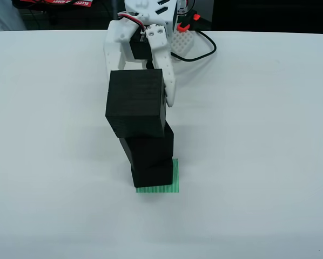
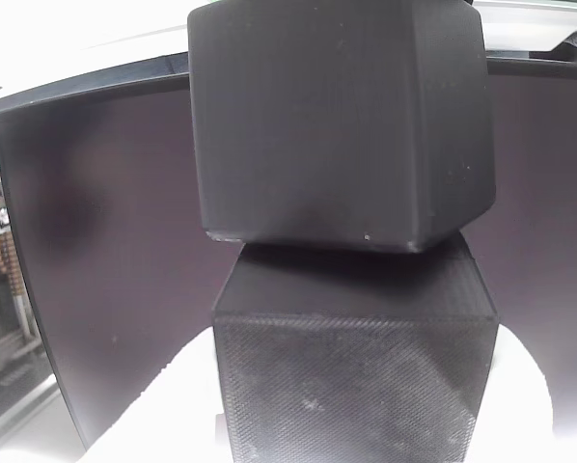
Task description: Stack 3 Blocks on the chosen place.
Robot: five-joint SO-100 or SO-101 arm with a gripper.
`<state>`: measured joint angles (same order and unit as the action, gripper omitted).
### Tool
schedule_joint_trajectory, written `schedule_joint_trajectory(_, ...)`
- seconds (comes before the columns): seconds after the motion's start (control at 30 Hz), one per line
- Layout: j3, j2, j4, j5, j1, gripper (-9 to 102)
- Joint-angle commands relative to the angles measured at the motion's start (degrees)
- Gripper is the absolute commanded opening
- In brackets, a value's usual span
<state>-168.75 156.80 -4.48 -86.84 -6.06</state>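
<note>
The table is white and bare, with dark clutter along its far edge. Three black blocks stand in a wobbly stack near the middle: the bottom block sits on the green patch, the middle block on it, the top block highest. The white gripper has one finger on each side of the top block; I cannot tell if it squeezes. The close view shows the top block sitting crooked on the one below, with a dark screen behind. Some writing can be read on the red item at the far edge.

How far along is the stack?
Done: two black cubes stand stacked on the green striped patch, bottom cube and middle cube, slightly twisted. In hand: the top cube sits over the middle one, gripper fingers either side; contact can't be judged. Left: release and withdraw.
</note>
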Motion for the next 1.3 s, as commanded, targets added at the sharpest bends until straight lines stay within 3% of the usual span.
schedule_joint_trajectory(0.0, 0.26, 0.79, 1.41, -0.44, -0.26, 14)
schedule_joint_trajectory(0.67, -5.36, 1.32, 11.87, -0.44, -2.29, 33)
schedule_joint_trajectory(1.27, -5.62, 12.22, 13.8, -0.09, -1.49, 34)
